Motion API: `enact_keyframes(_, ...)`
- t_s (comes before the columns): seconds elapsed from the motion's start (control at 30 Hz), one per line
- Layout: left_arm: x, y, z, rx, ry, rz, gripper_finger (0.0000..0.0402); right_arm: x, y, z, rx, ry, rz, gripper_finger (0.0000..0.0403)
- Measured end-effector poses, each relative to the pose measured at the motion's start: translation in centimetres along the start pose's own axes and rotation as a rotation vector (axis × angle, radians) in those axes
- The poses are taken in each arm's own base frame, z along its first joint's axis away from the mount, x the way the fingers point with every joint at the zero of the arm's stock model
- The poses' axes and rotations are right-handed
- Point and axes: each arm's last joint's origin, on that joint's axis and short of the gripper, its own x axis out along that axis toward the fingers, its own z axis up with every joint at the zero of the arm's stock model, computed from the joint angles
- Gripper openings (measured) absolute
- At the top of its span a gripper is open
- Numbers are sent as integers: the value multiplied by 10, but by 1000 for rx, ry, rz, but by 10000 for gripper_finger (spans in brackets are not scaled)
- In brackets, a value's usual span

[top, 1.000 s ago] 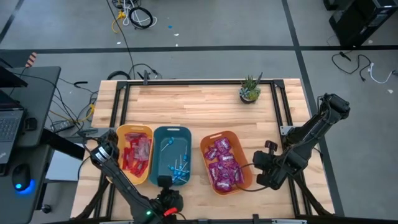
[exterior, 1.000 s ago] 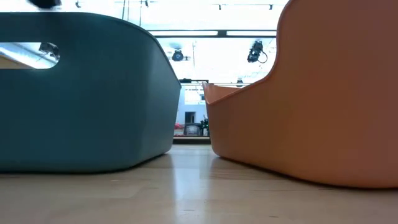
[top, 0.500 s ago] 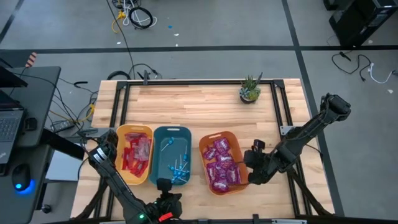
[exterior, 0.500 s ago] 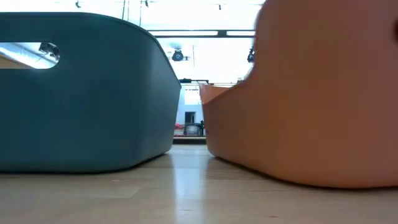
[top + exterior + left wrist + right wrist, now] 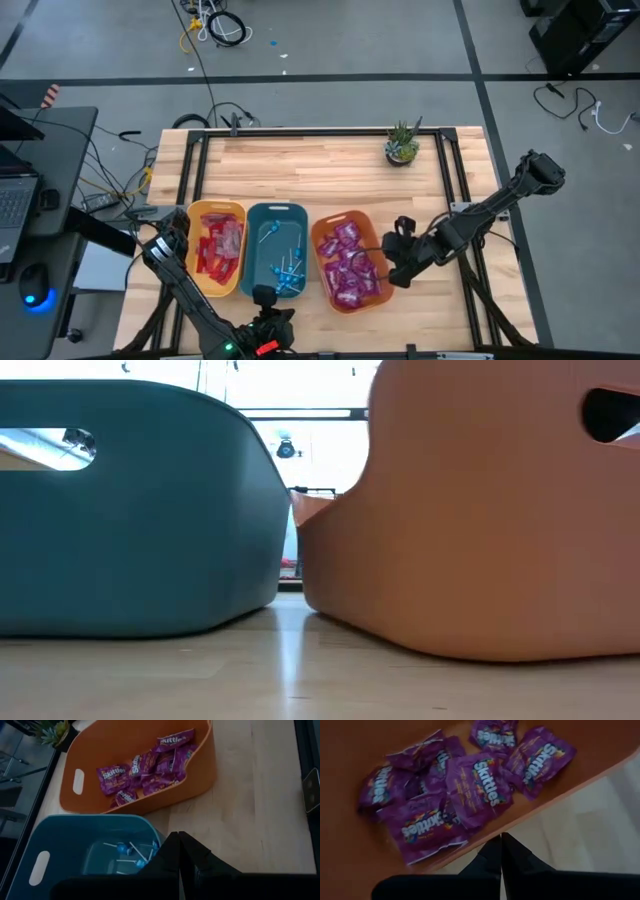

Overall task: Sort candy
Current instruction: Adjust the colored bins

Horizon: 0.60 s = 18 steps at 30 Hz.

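Three bins stand in a row near the table's front. The yellow bin (image 5: 219, 248) holds red packets (image 5: 222, 240), the teal bin (image 5: 277, 250) holds blue lollipops (image 5: 125, 851), and the orange bin (image 5: 316, 250) holds purple packets (image 5: 470, 785). My right gripper (image 5: 386, 272) is shut at the orange bin's right wall. My left gripper (image 5: 263, 298) is shut by the teal bin's near end (image 5: 150, 827); whether it touches the bin I cannot tell. My right gripper has its shut fingertips (image 5: 496, 845) against the rim of the orange bin's right long wall (image 5: 517, 824). It comes slanting down from the table's right side. The bin stands flat on the table with the purple packets loose inside.
A small potted plant (image 5: 402, 145) stands at the far right corner. Black frame rails (image 5: 443, 170) run along the table's sides. The far half of the tabletop (image 5: 320, 170) is bare wood. Only a narrow gap (image 5: 290, 580) separates the teal and orange bins.
My right gripper has moved toward the table's left edge, staying shut. The orange bin has slid left along the table with it and turned slightly, so the gap to the teal bin has narrowed.
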Motion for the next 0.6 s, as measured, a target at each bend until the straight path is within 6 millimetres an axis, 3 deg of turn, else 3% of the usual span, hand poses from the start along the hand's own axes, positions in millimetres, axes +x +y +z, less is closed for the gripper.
enact_keyframes(0.27, 0, 0, 0, -8, -1, -1, 0, 0, 2, 0, 17, 64, 93, 0)
enact_keyframes(0.6, 0, 0, 0, -10, -4, 0, 0, -9, 21, -16, 77, 146, 204, 0)
